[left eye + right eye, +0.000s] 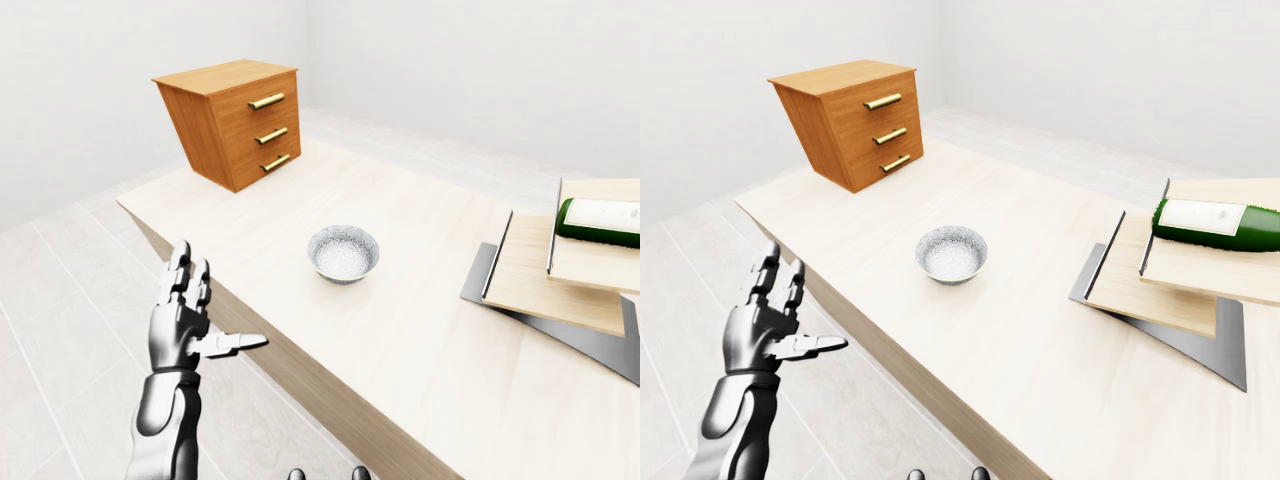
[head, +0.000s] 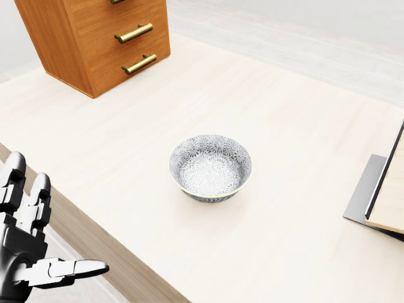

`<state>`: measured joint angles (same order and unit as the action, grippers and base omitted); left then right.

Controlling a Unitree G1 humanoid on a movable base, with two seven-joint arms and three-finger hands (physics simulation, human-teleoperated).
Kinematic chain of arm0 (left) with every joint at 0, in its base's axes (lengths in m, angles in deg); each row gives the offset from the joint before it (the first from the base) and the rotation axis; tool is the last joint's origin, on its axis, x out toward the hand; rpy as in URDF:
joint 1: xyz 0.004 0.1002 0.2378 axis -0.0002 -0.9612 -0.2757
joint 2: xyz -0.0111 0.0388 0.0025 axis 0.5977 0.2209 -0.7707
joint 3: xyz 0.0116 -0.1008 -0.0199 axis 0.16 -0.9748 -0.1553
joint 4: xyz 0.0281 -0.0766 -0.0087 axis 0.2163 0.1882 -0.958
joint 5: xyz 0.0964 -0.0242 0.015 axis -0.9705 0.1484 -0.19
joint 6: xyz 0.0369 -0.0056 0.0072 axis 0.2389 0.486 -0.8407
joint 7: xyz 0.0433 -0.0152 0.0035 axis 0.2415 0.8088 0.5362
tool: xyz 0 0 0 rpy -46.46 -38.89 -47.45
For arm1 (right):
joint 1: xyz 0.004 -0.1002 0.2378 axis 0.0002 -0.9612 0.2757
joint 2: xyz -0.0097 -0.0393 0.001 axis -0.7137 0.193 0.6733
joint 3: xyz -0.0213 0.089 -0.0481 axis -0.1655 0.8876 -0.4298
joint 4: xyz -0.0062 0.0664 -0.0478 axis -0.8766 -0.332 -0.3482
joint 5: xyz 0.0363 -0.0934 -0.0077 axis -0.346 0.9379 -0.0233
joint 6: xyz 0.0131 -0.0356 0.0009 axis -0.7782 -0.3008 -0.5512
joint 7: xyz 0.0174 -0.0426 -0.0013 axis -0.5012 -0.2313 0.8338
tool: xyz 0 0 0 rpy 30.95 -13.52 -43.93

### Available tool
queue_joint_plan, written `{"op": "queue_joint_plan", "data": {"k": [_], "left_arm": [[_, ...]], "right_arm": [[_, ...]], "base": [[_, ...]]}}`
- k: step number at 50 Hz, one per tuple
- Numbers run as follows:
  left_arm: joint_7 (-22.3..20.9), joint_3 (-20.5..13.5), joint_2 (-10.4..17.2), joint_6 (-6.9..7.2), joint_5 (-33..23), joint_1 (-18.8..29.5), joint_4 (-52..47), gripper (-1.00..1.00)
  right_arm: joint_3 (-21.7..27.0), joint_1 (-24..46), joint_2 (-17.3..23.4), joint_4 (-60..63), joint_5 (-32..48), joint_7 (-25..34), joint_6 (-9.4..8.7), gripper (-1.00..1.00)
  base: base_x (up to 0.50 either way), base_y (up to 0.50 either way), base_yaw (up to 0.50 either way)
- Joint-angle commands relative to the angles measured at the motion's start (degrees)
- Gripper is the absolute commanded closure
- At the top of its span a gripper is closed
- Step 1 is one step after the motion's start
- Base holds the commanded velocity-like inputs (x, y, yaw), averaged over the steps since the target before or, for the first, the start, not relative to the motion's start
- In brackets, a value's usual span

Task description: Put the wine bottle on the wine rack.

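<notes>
Left hand: empty, fingers spread, raised off the table's left edge, well left of the bowl. Right hand: only fingertips show at the bottom edge, state cannot be told. Wine bottle: lying on the wine rack, far right of the bowl. Wooden drawer chest: upper left of the bowl.

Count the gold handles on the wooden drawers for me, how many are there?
3. The handles sit in a column on the drawer unit: top handle, middle handle, bottom handle. None seems hidden in the eye views.
</notes>
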<state>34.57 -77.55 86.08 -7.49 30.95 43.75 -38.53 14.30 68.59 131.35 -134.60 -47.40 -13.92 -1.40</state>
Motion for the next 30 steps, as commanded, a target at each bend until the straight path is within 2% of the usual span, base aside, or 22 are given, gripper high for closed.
{"op": "queue_joint_plan", "data": {"k": [1, 21, 27, 30], "left_arm": [[0.1, 0.0, 0.1, 0.00, 0.0, 0.0, 0.0, -1.00], [0.2, 0.2, 0.1, 0.00, 0.0, 0.2, -0.2, -1.00], [0.3, 0.3, 0.1, 0.00, 0.0, 0.0, -1.1, -1.00], [0.4, 0.3, 0.1, 0.00, 0.0, 0.1, -1.6, -1.00]], "right_arm": [[1.1, -2.3, 1.8, 0.1, -1.3, 0.7, 0.00, -1.00], [4.2, -6.5, 6.1, 3.5, -4.3, 0.7, 0.00, -0.95], [7.4, -8.6, 7.8, 8.3, -6.4, -1.2, 0.00, -0.95], [10.9, -10.4, 9.3, 13.0, -8.2, -3.3, 0.00, -0.93]], "base": [[0.00, 0.00, 0.00], [0.00, 0.00, 0.00], [0.00, 0.00, 0.00], [0.00, 0.00, 0.00]]}}
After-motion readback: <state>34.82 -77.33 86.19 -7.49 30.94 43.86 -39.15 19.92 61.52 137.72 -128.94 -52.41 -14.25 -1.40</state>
